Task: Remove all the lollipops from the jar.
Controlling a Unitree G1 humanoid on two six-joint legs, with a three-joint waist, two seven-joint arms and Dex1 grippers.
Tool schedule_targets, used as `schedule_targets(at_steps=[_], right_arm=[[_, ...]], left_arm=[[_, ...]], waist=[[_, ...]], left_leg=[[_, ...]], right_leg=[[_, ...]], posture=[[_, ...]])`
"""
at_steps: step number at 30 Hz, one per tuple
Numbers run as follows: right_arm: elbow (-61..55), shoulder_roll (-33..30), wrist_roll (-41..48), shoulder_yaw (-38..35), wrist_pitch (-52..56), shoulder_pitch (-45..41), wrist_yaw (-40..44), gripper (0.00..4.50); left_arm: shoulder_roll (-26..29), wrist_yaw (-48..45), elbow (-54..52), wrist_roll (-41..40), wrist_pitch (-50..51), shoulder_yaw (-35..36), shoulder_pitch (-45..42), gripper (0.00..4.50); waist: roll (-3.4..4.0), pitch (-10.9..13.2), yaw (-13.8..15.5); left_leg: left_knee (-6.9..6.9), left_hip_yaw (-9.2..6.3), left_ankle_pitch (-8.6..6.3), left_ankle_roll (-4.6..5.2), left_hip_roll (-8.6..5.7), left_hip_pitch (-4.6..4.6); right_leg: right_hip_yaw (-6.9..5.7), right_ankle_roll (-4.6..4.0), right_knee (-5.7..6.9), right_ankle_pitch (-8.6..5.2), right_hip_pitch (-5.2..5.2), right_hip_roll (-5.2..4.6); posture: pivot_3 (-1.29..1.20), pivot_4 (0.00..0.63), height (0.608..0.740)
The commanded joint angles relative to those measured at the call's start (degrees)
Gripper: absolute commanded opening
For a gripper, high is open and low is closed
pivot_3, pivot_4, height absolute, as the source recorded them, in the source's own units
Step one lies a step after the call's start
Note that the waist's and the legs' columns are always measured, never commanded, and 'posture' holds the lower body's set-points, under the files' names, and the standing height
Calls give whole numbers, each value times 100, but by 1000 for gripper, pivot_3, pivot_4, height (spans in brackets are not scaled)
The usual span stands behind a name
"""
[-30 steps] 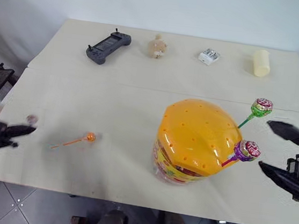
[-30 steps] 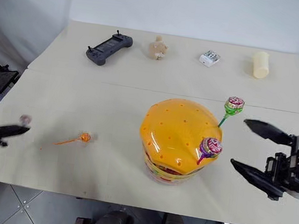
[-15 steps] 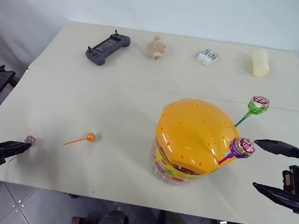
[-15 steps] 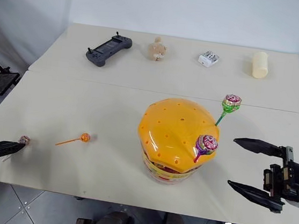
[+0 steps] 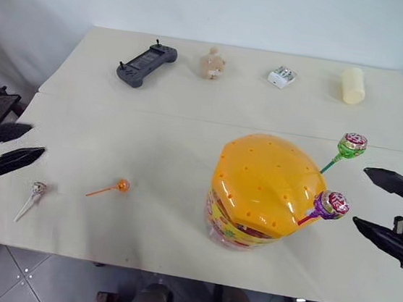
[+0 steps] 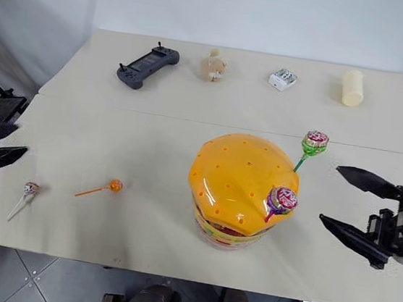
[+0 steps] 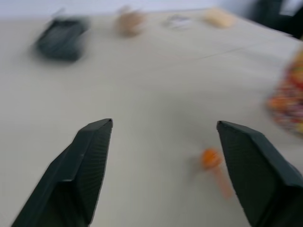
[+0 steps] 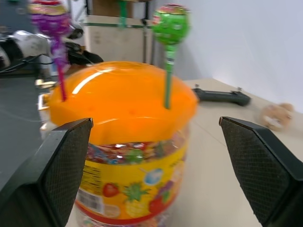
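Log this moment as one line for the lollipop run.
left tool: open, empty | right tool: open, beside jar | on table: red lollipop, orange lollipop | in lid: green lollipop, purple lollipop

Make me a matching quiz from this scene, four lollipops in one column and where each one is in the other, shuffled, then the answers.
Lollipops:
1. green lollipop
2. purple lollipop
3. orange lollipop
4. pink lollipop

Places:
A. on the table, nearest its left edge
B. stuck in the jar lid, lower one
C. on the table between pink lollipop and jar
D. stuck in the lid, upper one

Pairs: 1-D, 2-B, 3-C, 4-A
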Motion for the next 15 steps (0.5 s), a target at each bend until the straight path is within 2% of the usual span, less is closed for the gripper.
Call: schedule_targets(at_steps=[1, 4, 9, 12, 15], right_arm=[[21, -111, 96, -520, 117, 194, -115, 4500], [-210, -122, 336, -765, 347, 445, -149, 4500], [-1065, -450, 1311, -1008, 1205, 722, -657, 4500], [-1328, -569, 1564, -820, 1376, 434, -1399, 4500], [-1124, -648, 1255, -507, 1388, 28, -1863, 4500]], left_arm=[[-326, -16, -1283, -702, 308, -699, -261, 4490], [-483, -17, -1674, -845, 403, -1094, -401, 4490], [-536, -113, -1461, -878, 451, -1382, -670, 4490], [-550, -203, -1293, -783, 395, -1517, -768, 4490], [-655, -174, -1278, -773, 342, -1668, -926, 4490]], waist=[[-1, 0, -20], [1, 0, -70], [8, 3, -168], [7, 3, -184], [11, 5, -161]], left_leg=[[0, 0, 0, 0, 0, 0], [-1, 3, -1, -4, 7, 0], [-1, 13, 2, -9, 10, 8], [-1, -29, 11, -6, -3, 5], [0, -123, 31, -5, -44, 6]], right_leg=[[0, 0, 4, 0, -1, 1], [1, 0, 15, 0, -7, 12], [0, -2, 7, -1, -4, 19], [-35, -2, 24, -1, 19, 4], [-140, -9, 11, -6, 60, -16]], posture=[[0, 150, 740], [0, 150, 740], [0, 150, 740], [0, 150, 740], [0, 150, 740]])
